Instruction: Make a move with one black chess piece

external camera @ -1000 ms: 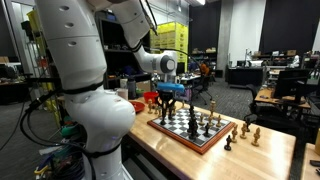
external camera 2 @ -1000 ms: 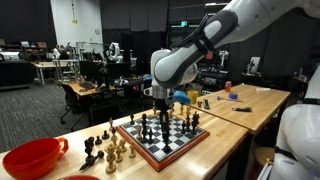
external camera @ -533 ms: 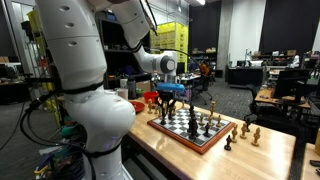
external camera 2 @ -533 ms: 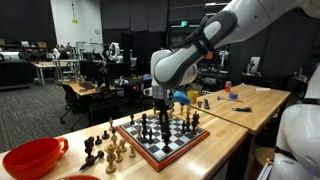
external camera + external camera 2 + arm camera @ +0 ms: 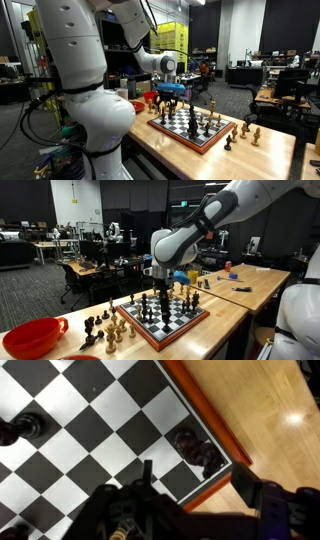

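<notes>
Pincer [image 5: 158, 283] hangs just above the chessboard [image 5: 170, 322], arm coming in from the upper right of the frame, wrist pointing straight down. Makes sense: a vertical approach keeps the fingers clear of neighbours on a crowded board.

Wrist view: fingers [image 5: 255, 495] look spread with the top of a black piece between them. It's blurry, so that's a read, not a certainty.

Likely just released: black piece [image 5: 197, 452], right of centre in the wrist view, on a square at the board's corner, right against the orange border [image 5: 195, 405]. In that frame it sits in the gap between the fingers, straddled. Kind of piece is too blurred to tell.

Second black piece [image 5: 20, 428] is at the left edge of the wrist view, well apart.

Off-board pieces [image 5: 105, 330] stand on the counter [image 5: 270, 155] between the board and the red bowl [image 5: 30, 337], out of the way.

My read: release phase, piece just let go. Next move is likely to lift clear of the piece. Risk is a finger clipping the piece or the raised border beside it.
</notes>
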